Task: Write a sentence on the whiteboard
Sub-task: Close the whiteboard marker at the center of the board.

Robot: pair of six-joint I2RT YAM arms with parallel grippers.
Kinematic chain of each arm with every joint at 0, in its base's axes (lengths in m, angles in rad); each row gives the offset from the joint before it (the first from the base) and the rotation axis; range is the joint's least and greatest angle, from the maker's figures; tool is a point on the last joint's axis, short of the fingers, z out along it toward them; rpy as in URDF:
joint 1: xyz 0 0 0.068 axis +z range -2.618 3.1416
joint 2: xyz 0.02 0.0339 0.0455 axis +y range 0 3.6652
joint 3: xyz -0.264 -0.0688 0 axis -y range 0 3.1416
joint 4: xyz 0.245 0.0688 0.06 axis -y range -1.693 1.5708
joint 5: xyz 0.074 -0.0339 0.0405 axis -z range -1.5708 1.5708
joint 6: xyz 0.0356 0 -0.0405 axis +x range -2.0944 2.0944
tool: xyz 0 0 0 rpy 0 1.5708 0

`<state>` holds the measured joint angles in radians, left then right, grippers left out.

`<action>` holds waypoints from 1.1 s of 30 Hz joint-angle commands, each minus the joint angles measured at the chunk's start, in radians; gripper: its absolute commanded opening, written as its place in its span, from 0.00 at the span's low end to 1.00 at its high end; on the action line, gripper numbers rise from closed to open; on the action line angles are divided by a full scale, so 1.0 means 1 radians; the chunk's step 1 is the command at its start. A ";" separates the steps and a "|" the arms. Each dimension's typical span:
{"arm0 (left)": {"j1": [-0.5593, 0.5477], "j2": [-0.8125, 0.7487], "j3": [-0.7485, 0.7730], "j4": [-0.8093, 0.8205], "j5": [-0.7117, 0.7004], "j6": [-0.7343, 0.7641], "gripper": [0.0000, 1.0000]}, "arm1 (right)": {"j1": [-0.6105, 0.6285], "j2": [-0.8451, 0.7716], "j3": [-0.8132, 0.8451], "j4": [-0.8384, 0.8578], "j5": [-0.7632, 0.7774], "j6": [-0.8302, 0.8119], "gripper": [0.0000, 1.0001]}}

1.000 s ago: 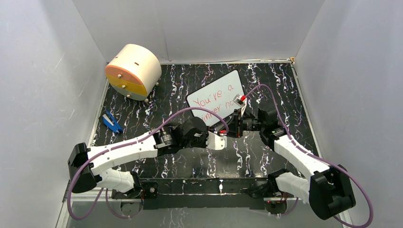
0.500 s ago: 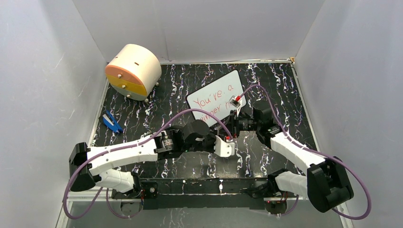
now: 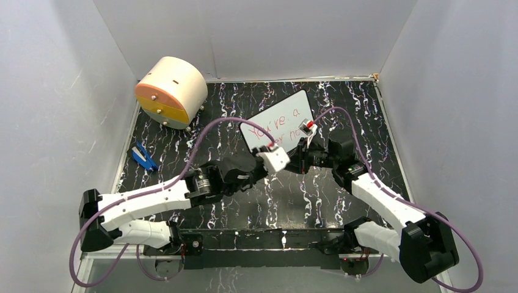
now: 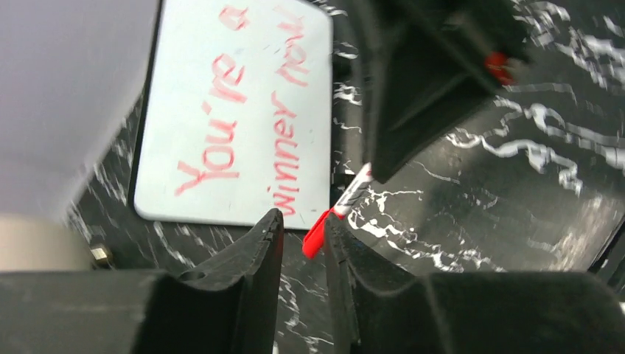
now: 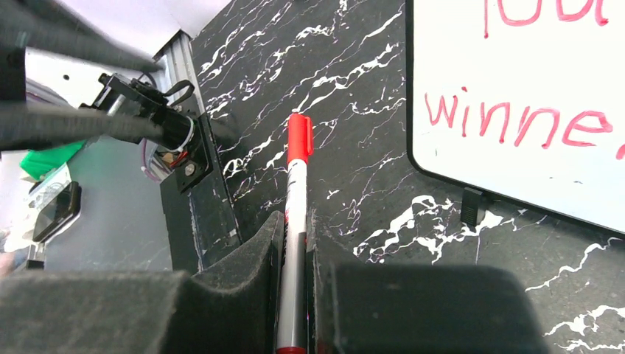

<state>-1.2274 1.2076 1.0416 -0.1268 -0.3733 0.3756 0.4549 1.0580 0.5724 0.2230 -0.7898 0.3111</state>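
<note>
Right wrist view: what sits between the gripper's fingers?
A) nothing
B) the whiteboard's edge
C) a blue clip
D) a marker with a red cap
D: the marker runs out between the closed fingers of the right gripper, its red cap on and pointing away, left of the whiteboard in this view.

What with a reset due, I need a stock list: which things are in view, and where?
marbled table: one, black, white-veined, under everything
small rounded whiteboard: one, white, far centre of table
handwritten sentence: two lines, red, on whiteboard
round drum: one, beige, orange-yellow face, far-left corner
small clip-like object: one, blue, left table edge
capped marker pen: one, red cap, in right gripper
arms: two, white-black, meeting by whiteboard
left gripper: one, black, slightly open by marker's cap
right gripper: one, black, shut on marker pen
</note>
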 commanded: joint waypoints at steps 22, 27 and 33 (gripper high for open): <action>0.317 -0.085 -0.124 0.003 0.062 -1.125 0.48 | 0.002 -0.054 -0.106 0.359 0.041 0.131 0.00; 0.326 -0.059 -0.132 0.040 0.114 -1.149 0.48 | 0.003 -0.057 -0.115 0.395 0.033 0.150 0.00; 0.332 -0.051 -0.144 0.055 0.131 -1.170 0.48 | 0.002 -0.064 -0.124 0.419 0.034 0.160 0.00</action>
<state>-0.9047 1.1625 0.9211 -0.1104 -0.2607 -0.7620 0.4545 1.0187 0.4541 0.5529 -0.7544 0.4549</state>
